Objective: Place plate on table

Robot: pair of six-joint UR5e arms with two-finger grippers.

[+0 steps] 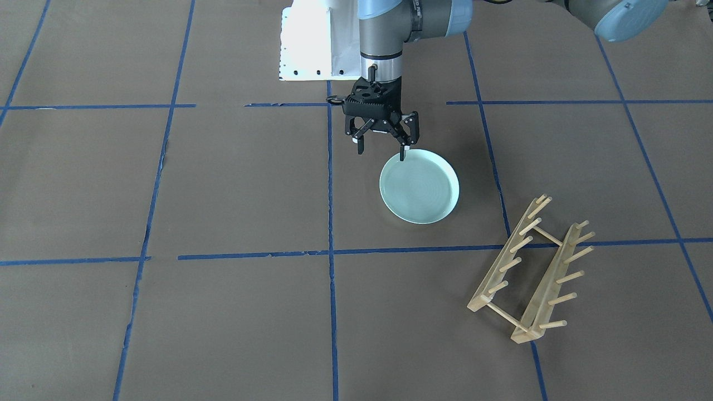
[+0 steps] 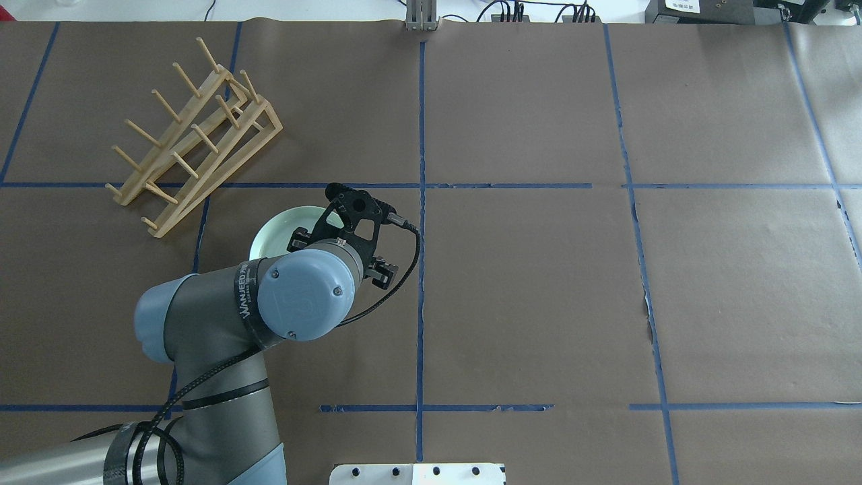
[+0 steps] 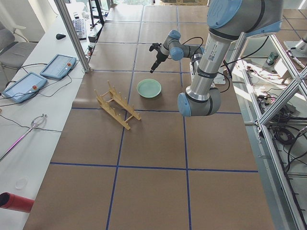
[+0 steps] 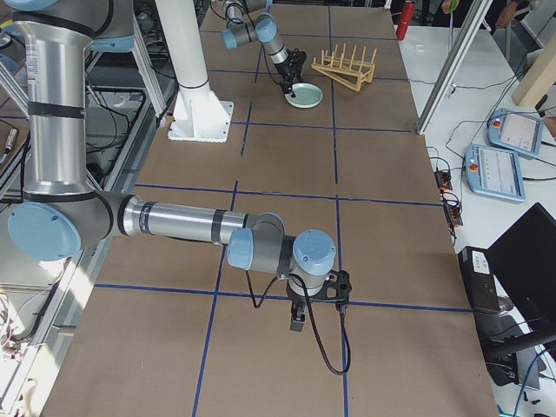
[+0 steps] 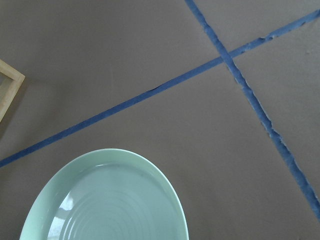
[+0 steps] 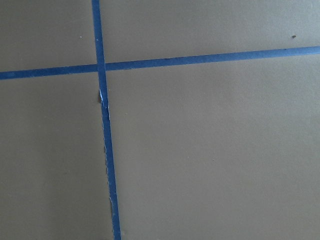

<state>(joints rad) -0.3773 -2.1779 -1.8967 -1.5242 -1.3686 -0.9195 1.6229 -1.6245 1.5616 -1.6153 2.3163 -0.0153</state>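
Note:
The pale mint-green plate [image 1: 419, 186] lies flat on the brown paper-covered table [image 1: 239, 184]. It also shows in the overhead view [image 2: 279, 227], half hidden under my left wrist, and in the left wrist view [image 5: 105, 200]. My left gripper [image 1: 382, 153] hangs open and empty well above the plate's edge nearest the robot base. One fingertip [image 1: 403, 156] is over the rim and the other is off to the side of the plate. My right gripper [image 4: 296, 326] shows only in the exterior right view, well above bare table far from the plate. It is open.
A light wooden peg rack [image 1: 529, 273] stands on the table beside the plate, a plate's width away; its corner shows in the left wrist view [image 5: 7, 85]. The white robot base [image 1: 312, 39] is behind the gripper. Blue tape lines [image 6: 102, 125] cross under the right wrist.

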